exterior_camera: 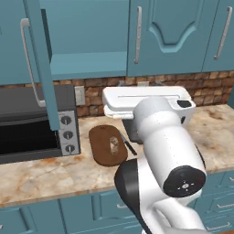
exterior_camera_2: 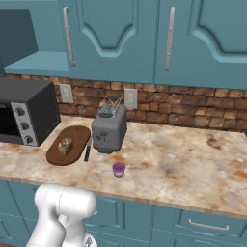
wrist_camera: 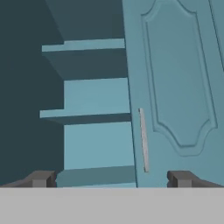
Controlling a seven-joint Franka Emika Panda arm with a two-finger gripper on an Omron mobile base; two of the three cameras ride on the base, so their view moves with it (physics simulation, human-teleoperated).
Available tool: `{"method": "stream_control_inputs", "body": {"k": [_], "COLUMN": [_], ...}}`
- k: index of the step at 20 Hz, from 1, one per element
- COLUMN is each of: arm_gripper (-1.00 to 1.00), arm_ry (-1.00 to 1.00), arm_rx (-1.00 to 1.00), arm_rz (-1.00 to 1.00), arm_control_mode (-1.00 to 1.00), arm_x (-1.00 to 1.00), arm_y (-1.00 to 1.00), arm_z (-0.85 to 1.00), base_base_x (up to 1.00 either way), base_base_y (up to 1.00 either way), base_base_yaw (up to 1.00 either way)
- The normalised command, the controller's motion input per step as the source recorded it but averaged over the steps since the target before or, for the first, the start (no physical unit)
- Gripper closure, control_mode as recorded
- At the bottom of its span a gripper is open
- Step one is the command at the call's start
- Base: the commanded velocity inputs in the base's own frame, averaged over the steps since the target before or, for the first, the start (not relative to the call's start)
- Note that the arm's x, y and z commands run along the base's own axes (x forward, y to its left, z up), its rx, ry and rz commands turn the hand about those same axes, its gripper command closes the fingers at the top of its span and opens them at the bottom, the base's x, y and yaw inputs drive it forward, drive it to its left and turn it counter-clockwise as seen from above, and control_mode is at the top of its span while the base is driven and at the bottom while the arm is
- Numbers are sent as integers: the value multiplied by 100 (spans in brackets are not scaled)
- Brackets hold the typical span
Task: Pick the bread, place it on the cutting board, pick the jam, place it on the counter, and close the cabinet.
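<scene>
Teal is what faces you: the cabinet [exterior_camera: 87, 41] stands open, its left door [exterior_camera: 39, 59] swung out toward you over the toaster oven [exterior_camera: 36, 121], edge-on in the left base view, so the bare shelf inside is exposed. I take that as the one part of the task not yet done.

Below it your bench [exterior_camera_2: 183, 164], the marbled stone counter, carries everything else. The cutting board [exterior_camera_2: 67, 144] lies just right of the toaster oven and left of the grey toaster [exterior_camera_2: 109, 129], with a thin knife [exterior_camera_2: 88, 149] between board and toaster. The bread [exterior_camera_2: 65, 145] already sits on the board, near its middle, which reads as that step finished. The jam [exterior_camera_2: 118, 169] stands alone on the bench, nearer the front edge than the toaster (clear of the board, so it looks placed too).

Your hand [wrist_camera: 111, 179] is spread wide with nothing between its fingers, raised and aimed at the cabinet interior beside the closed right-hand door [wrist_camera: 175, 87]. Empty and up high makes sense if you mean to push the open door shut; you would need to get to its outer face first.
</scene>
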Motion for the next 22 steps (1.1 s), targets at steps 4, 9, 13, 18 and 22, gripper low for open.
{"method": "stream_control_inputs", "body": {"k": [4, 9, 13, 18, 22], "arm_gripper": [-100, -100, -100, -100, -100], "arm_ry": [6, 1, 0, 0, 0], "arm_rx": [-3, -5, -5, -5, 0], "arm_rz": [0, 0, 0, 0, 0], "arm_control_mode": [-100, -100, -100, -100, -100], "arm_x": [-15, -2, 0, 0, 0], "arm_y": [31, 38, 43, 49, 41], "arm_z": [-16, -20, -20, -11, 0], "base_base_x": [0, 0, 0, 0, 0], "base_base_y": [0, 0, 0, 0, 0], "base_base_yaw": [0, 0, 0, 0, 0]}}
